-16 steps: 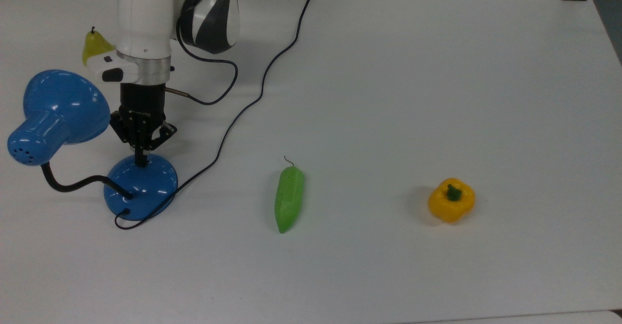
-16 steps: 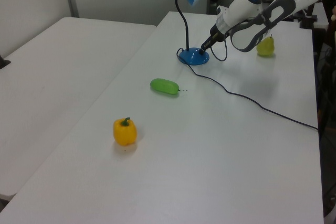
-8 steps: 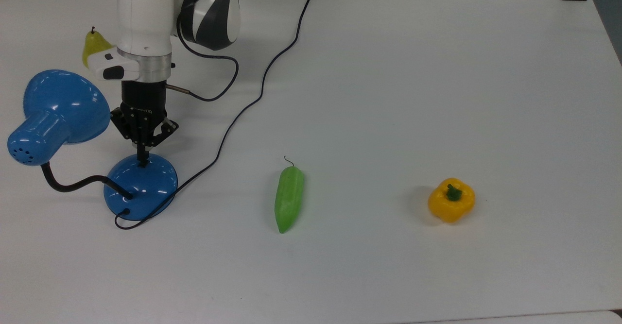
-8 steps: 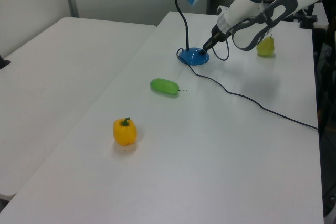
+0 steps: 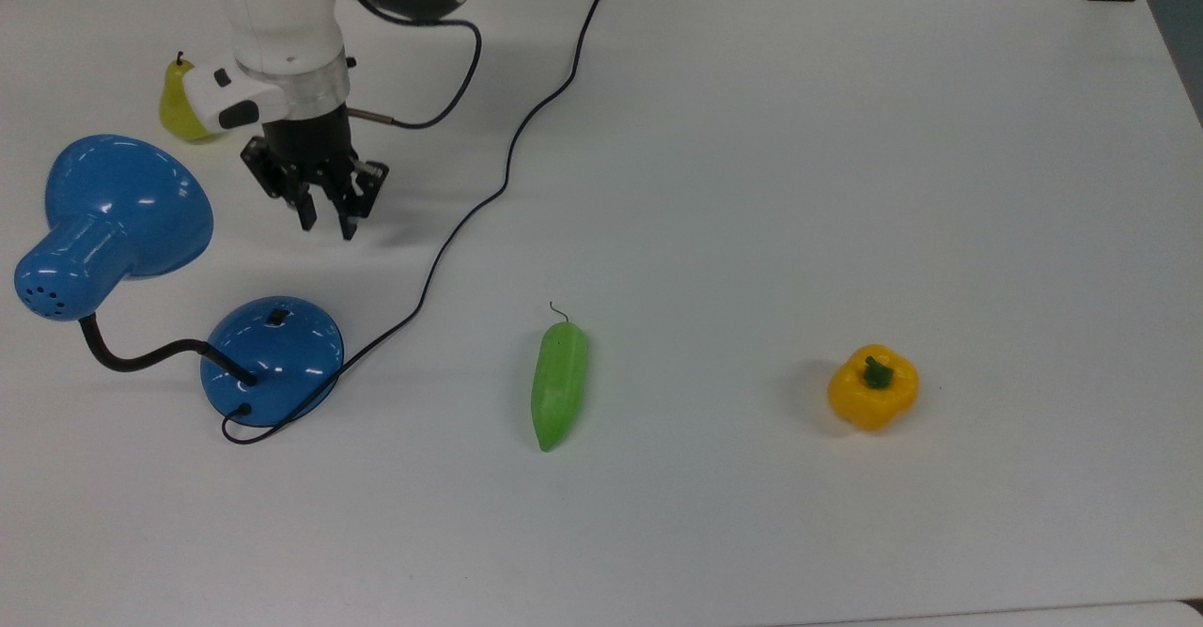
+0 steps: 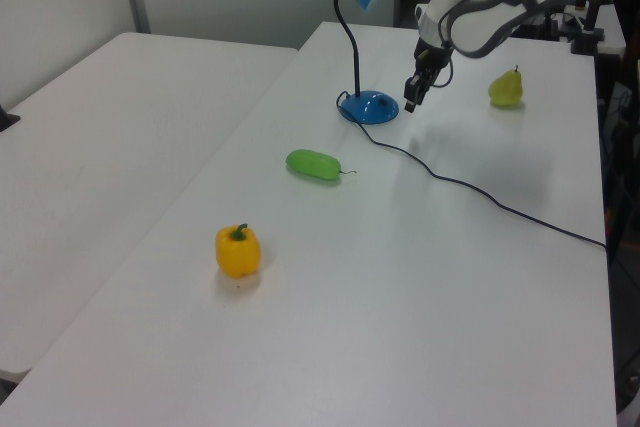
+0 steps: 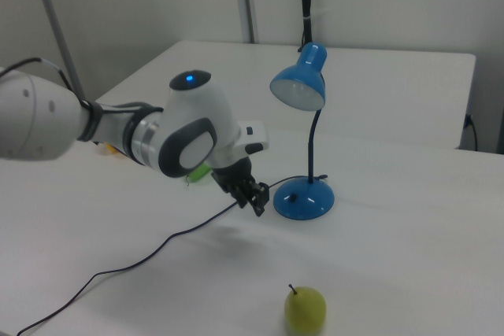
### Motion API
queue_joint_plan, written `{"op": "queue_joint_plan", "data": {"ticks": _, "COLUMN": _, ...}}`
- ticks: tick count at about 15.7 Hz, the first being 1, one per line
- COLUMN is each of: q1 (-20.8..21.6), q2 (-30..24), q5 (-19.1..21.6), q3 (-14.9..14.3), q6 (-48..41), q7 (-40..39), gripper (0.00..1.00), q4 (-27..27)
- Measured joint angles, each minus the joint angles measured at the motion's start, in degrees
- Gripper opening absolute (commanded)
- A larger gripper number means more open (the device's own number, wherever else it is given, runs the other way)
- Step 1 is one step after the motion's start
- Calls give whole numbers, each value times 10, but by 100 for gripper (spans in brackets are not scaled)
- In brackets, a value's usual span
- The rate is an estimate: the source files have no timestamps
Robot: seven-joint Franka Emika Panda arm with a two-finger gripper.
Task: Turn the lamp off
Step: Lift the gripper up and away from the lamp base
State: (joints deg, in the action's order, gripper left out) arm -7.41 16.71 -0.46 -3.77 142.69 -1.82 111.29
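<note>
At the top view's left stands the lamp (image 5: 117,223), its switch (image 5: 275,315) on the domed base (image 5: 273,359). Right of it hovers the gripper (image 5: 325,223), fingers slightly spread, empty; any further press would first need a move back over the switch.

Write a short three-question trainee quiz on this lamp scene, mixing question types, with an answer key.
1. True or false: the gripper is touching the lamp base.
2. Multiple choice: in the top view, which item lies between the lamp and the yellow bell pepper? A) pear B) green cucumber C) mug
3. Fill in: the small black switch sits on the lamp's ____.

Key: 1 false, it is held clear of the base, fingers slightly apart. 2 B, the green cucumber. 3 base.
</note>
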Motion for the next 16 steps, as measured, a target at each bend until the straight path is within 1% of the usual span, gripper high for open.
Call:
{"op": "queue_joint_plan", "data": {"ticks": 6, "q1": 14, "q2": -69, "q5": 0, "q3": 0, "q6": -162, "q7": 6, "gripper": 100, "q4": -3}}
{"op": "queue_joint_plan", "data": {"ticks": 9, "q1": 21, "q2": -115, "q5": 0, "q3": 2, "q6": -279, "q7": 25, "gripper": 100, "q4": -23}}
{"op": "queue_joint_plan", "data": {"ticks": 11, "q1": 29, "q2": -145, "q5": 0, "q3": 5, "q6": -338, "q7": 47, "gripper": 100, "q4": -37}}
{"op": "queue_joint_plan", "data": {"ticks": 13, "q1": 35, "q2": -168, "q5": 0, "q3": 14, "q6": -391, "q7": 67, "gripper": 100, "q4": -56}}
{"op": "queue_joint_plan", "data": {"ticks": 16, "q1": 38, "q2": -183, "q5": 1, "q3": 42, "q6": -451, "q7": 93, "gripper": 100, "q4": -98}}
